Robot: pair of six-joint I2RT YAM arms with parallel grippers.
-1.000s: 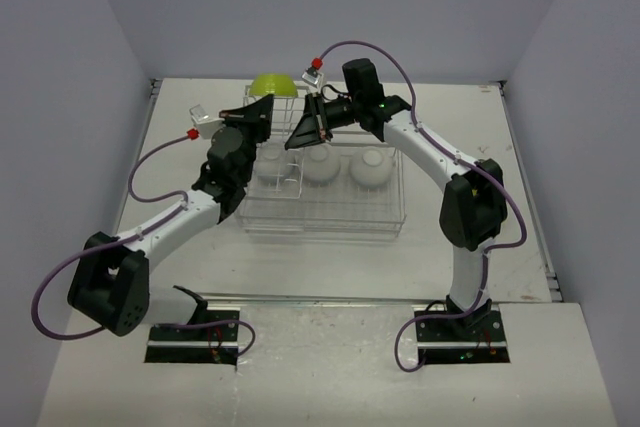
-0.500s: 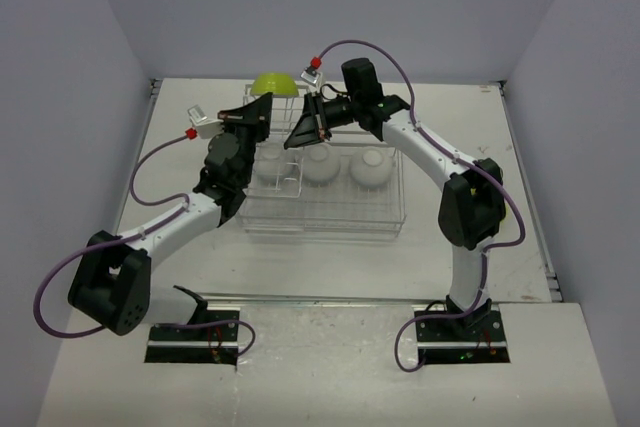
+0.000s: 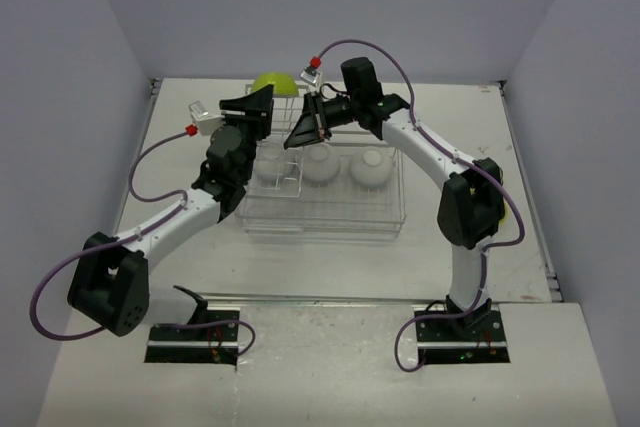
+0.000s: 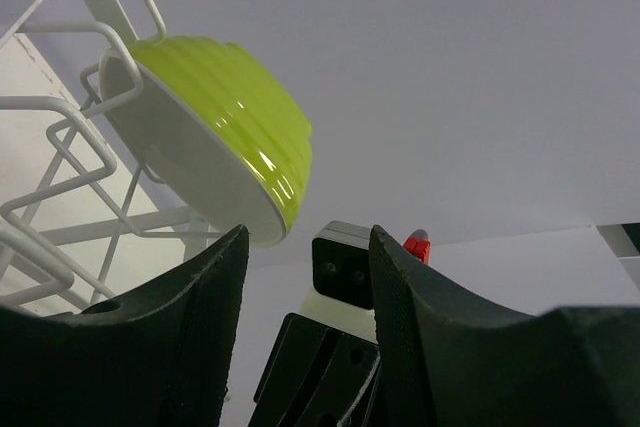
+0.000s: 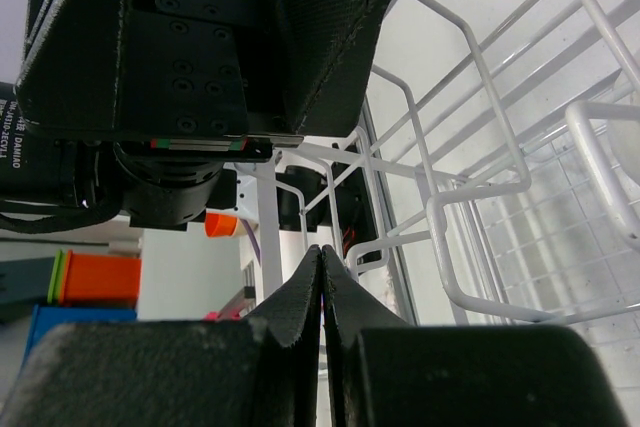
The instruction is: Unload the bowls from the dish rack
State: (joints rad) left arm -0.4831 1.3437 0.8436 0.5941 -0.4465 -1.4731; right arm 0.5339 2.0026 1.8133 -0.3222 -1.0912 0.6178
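View from above of a white worktop with two white robot arms bolted at its near edge. A white wire dish rack sits toward the far edge of the worktop, roughly central between the left and right edges. Three white bowls lie upside down in a row in the low basket part of the rack, one toward its left end, one in the middle and one toward its right end. A lime-yellow bowl stands tilted on its edge in the taller slotted section at the rack's far left corner. Both arms reach over the rack from opposite sides. The left gripper hovers over the far left corner, just beside the lime-yellow bowl. Its wrist camera shows its two black fingers parted with a clear gap and nothing between them. The bowl's rim sits close to the tip of one finger, though whether they touch cannot be told. The right gripper hangs above the rack between the left and middle white bowls, angled downward. In its wrist camera its fingers are pressed flat together and grip nothing, with the rack's wires just beyond them.
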